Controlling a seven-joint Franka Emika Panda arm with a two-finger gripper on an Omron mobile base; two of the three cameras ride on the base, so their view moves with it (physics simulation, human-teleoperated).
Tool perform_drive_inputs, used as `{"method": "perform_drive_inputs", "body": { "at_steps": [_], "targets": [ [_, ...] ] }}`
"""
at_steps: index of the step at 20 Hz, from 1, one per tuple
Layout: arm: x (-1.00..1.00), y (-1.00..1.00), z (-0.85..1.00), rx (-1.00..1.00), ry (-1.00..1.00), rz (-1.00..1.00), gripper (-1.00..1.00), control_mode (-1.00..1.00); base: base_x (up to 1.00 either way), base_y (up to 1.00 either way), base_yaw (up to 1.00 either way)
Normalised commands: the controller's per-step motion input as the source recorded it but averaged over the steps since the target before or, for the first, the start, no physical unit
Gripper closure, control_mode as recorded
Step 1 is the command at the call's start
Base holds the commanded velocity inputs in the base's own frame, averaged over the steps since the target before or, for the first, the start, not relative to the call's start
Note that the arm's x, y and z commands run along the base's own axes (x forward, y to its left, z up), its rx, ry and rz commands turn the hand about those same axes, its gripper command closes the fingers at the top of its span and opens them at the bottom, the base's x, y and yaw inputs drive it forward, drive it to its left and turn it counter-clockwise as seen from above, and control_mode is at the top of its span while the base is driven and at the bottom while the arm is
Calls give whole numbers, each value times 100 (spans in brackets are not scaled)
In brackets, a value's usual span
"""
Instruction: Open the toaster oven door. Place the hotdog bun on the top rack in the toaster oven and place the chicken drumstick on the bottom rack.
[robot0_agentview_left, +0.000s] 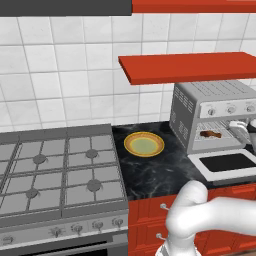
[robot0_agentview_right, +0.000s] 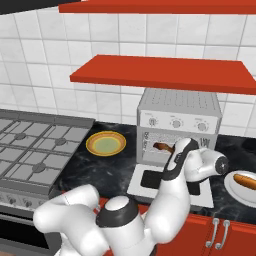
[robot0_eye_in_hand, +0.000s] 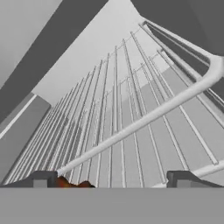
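Brown chicken drumstick (robot0_eye_in_hand: 72, 184) sliver, mostly cut off, seemingly between the spread pincer (robot0_eye_in_hand: 111, 179) tips.

toaster oven (robot0_agentview_left: 215, 117) | toaster oven door (robot0_agentview_left: 227, 164) folded down flat | chicken drumstick (robot0_agentview_left: 210, 133) inside, apparently bottom rack (robot0_eye_in_hand: 131, 131)

Yellow plate (robot0_agentview_left: 144, 144), brown drumstick (robot0_agentview_left: 210, 134), seemingly silver rack (robot0_eye_in_hand: 131, 127).

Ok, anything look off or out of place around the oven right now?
Nothing spilled or damaged. The toaster oven door lies open and flat, and the chicken drumstick sits on a rack inside. The hotdog bun is not loaded yet; it lies on a white plate right of the oven. The gripper is open.
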Motion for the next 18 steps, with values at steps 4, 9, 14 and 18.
{"method": "perform_drive_inputs", "body": {
  "at_steps": [4,9,14,18],
  "targets": [
    [8,-32,-5,0,-4,-1,-100,-100,0,0,0],
    [0,-31,0,2,-1,0,-100,-100,0,0,0],
    [-12,1,7,3,0,0,-100,-100,0,0,0],
    [0,14,3,1,0,0,-100,-100,0,0,0]
  ]
}}
